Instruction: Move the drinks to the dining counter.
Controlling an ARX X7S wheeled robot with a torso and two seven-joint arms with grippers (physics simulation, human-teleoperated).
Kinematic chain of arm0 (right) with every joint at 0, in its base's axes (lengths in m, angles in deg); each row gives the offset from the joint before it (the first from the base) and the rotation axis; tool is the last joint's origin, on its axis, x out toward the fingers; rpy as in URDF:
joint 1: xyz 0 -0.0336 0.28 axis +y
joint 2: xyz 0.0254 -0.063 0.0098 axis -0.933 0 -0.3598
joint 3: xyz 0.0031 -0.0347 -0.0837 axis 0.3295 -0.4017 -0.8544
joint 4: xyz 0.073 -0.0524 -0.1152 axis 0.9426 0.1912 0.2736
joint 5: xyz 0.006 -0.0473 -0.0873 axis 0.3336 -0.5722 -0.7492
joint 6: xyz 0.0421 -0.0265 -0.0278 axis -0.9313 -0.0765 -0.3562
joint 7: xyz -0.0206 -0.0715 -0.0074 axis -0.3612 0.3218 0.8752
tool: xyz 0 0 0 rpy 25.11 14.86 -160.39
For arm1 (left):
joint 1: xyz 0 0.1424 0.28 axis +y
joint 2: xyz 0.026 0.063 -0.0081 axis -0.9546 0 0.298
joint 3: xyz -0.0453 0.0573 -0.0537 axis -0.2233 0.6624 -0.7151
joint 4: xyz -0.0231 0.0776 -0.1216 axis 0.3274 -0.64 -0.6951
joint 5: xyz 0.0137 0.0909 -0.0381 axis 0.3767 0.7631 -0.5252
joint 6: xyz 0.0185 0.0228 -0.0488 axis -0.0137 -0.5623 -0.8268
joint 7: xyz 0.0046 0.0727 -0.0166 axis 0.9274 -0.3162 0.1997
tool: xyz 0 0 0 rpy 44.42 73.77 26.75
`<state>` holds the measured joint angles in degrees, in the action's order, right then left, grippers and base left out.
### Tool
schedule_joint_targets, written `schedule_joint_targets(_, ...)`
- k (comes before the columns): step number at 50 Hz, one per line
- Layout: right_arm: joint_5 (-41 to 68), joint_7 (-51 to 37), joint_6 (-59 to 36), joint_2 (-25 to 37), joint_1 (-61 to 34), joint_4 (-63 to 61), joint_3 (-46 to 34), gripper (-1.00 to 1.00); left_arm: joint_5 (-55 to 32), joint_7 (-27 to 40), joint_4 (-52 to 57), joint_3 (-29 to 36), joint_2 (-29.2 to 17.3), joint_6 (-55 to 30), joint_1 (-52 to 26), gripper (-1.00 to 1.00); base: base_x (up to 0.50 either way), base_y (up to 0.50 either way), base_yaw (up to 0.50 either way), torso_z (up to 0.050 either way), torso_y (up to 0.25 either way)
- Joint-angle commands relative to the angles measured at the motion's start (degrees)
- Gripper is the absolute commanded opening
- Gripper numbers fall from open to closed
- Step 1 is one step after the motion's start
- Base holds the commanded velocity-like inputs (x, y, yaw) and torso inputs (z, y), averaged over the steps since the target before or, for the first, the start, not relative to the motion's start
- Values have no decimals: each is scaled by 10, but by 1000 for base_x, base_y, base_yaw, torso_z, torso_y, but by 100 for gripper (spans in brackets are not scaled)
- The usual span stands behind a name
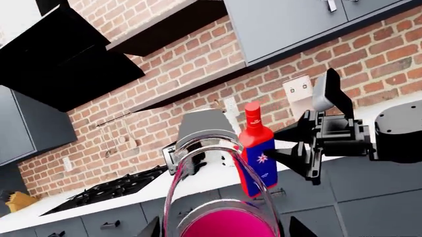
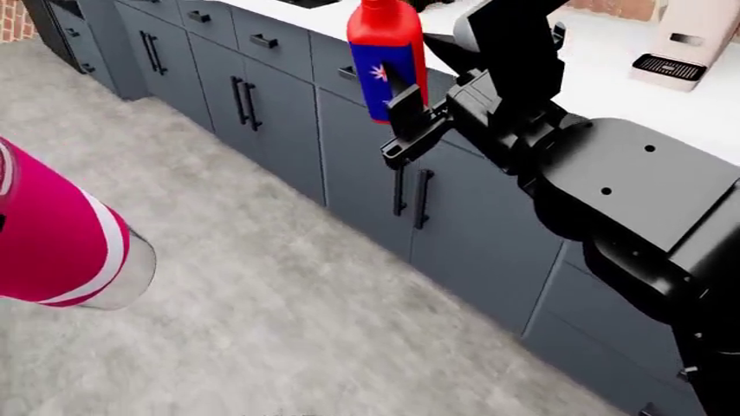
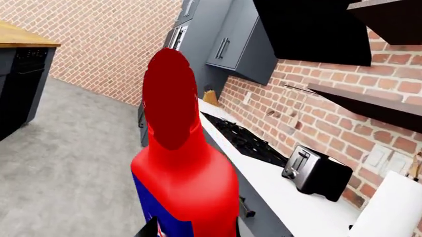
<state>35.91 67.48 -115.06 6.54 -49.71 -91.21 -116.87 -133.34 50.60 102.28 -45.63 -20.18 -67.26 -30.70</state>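
- I see the white counter top [image 3: 290, 197] running along the brick wall [image 3: 329, 128], above grey cabinets [image 2: 289, 104].
- A black gas hob [image 3: 245, 140] is set into it.
- Beside the hob, on the side away from the tall cabinets, stands a dark toaster [image 3: 316, 173].
- Past the toaster stands a white paper roll [image 3: 389, 207].
- A pale coffee machine [image 2: 694, 43] sits on it in my head view.
- The grey floor [image 2: 255, 286] looks bare.

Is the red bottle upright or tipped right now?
Upright. The red bottle hangs cap-up in the right gripper, held in front of the gray cabinets; the left wrist view also shows it vertical.
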Motion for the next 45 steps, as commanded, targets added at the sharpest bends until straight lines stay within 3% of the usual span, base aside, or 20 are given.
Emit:
schedule_joint_targets(1,-21,4,4,-2,-6,2,5,-100,2,2,-2,5,-1,3,-2,-100,42,41,500,0,0)
schedule_joint_targets(26,-22,-52,-48,-16,-19,27,6,-100,0,0,0,-1,1,-3,2,-100,29,32,500,0,1)
schedule_joint_targets(45,-18,-46,-55,-10,-30,18,4,-100,21,-10,4,22,7,4,-5,-100,211,318,456,1,1)
